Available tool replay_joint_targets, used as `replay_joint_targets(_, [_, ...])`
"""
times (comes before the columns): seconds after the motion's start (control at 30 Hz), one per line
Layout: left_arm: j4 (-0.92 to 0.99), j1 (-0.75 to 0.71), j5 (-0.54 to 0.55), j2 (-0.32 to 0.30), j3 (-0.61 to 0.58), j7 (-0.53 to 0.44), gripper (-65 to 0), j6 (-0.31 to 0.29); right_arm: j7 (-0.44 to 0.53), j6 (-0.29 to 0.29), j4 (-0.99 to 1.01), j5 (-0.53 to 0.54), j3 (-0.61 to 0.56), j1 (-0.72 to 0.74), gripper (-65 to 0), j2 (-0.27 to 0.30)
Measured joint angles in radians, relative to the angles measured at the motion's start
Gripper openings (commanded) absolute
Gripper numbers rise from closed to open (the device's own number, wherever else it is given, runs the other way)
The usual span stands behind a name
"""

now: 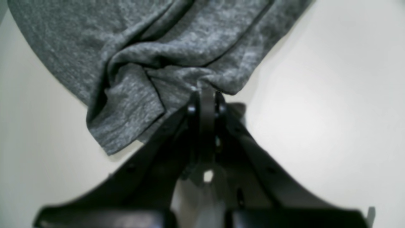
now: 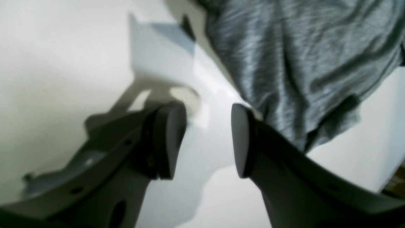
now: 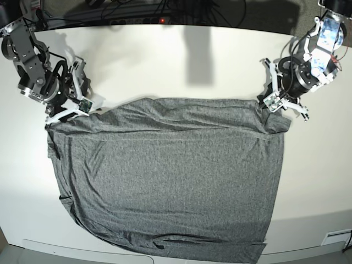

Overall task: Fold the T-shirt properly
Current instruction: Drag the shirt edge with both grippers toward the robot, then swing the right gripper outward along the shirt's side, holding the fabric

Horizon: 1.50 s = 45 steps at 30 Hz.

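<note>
Left gripper (image 1: 205, 98), seen from its wrist, pinched your T-shirt (image 1: 180, 50) toward twelve o'clock. At the right wrist, your right gripper (image 2: 207, 126) gaped, cloth at two o'clock; gathering for a fold probably needed its grip next. Base: shirt toward six o'clock, white tabletop (image 3: 236, 60), dark background (image 3: 220, 12) at twelve.

The base view looks down from above, farther off; both wrist views look closely past their gripper tips at the T-shirt (image 3: 181, 181).
</note>
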<state>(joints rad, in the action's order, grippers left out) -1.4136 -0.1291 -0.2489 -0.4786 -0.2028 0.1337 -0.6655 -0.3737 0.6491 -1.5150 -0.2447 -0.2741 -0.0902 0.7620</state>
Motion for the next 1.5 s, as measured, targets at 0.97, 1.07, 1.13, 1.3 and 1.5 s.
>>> replay_joint_targets(0.97, [0.000,0.000,0.007,0.000,0.000,-0.001,-65.0,0.000,-0.024,0.014,0.233,0.004,-0.074,0.185,-65.0,-0.003])
replay_joint_targets(1.07, [0.000,-0.001,0.038,0.000,0.000,0.011,-65.0,-0.001,-0.024,-0.040,0.233,0.003,-0.074,0.184,-65.0,-0.003])
replay_joint_targets(1.13, [0.000,0.000,0.106,0.000,0.000,0.050,-65.0,-0.001,-0.024,-0.064,0.233,0.004,-0.074,0.185,-65.0,0.000])
replay_joint_targets(1.3, [-0.104,-0.069,0.228,-0.055,-0.002,0.111,-65.0,-0.023,-0.064,-0.058,0.188,0.227,-0.076,0.144,-65.0,0.090])
replay_joint_targets(1.5, [-0.270,-0.117,0.359,-0.093,0.119,0.155,-65.0,0.012,-0.117,-0.055,0.166,0.335,0.003,0.141,-65.0,0.149])
